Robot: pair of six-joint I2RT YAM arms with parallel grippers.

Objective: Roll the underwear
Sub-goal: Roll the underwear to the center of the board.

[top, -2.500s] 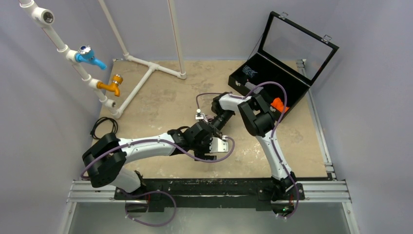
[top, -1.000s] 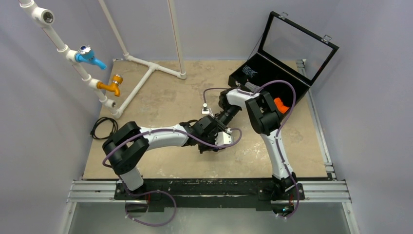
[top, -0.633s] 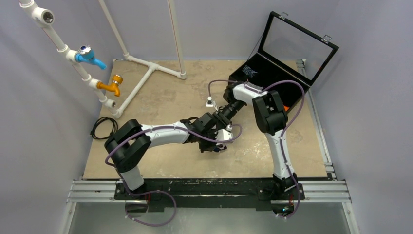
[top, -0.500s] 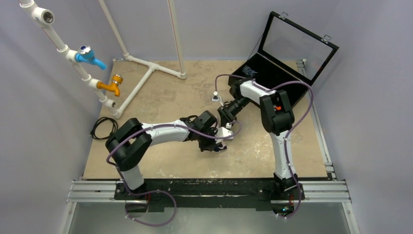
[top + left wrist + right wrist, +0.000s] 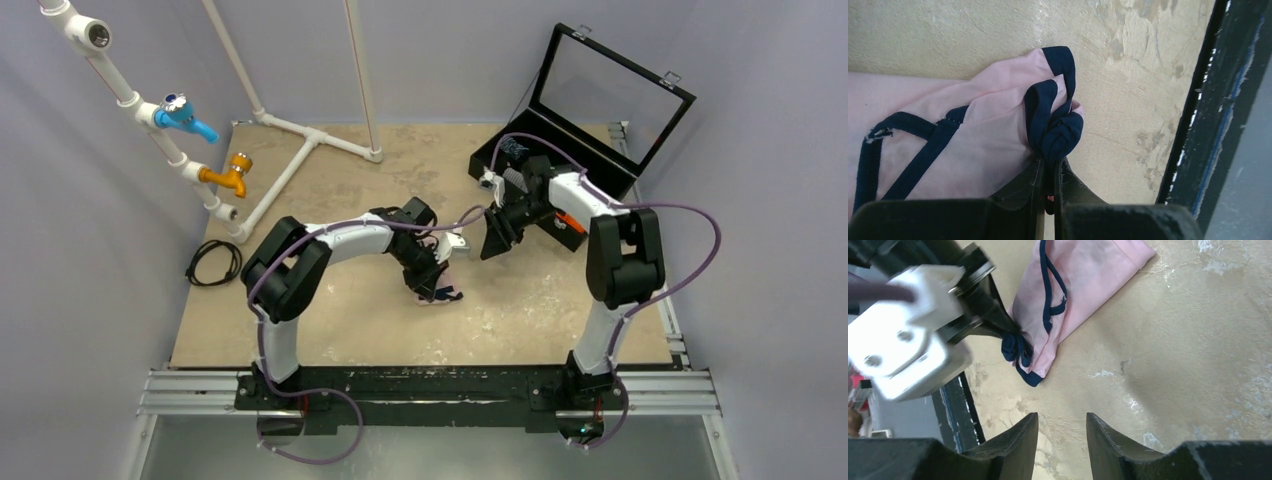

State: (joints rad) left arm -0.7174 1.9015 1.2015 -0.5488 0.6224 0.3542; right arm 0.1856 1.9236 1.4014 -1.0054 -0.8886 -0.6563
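Note:
The underwear point(image 5: 973, 130) is pale pink with navy trim and lies folded flat on the tan table, near the middle point(image 5: 446, 293). My left gripper point(image 5: 1050, 167) is shut on a bunched corner of its navy trim, low over the table point(image 5: 432, 283). In the right wrist view the underwear point(image 5: 1083, 285) stretches away from that pinched corner. My right gripper point(image 5: 1062, 421) is open and empty, hovering apart from the cloth, up and to the right of it point(image 5: 492, 245).
An open black case point(image 5: 560, 160) stands at the back right, with something orange point(image 5: 570, 222) in it behind the right arm. A white pipe frame point(image 5: 290, 160) with taps occupies the back left. A black cable point(image 5: 212, 262) lies at the left edge. The black rail point(image 5: 430, 385) runs along the front.
My right gripper has pulled away from the left one, up and to the right towards the case. The left wrist has turned and its gripper has closed on the cloth, which now shows beneath it.

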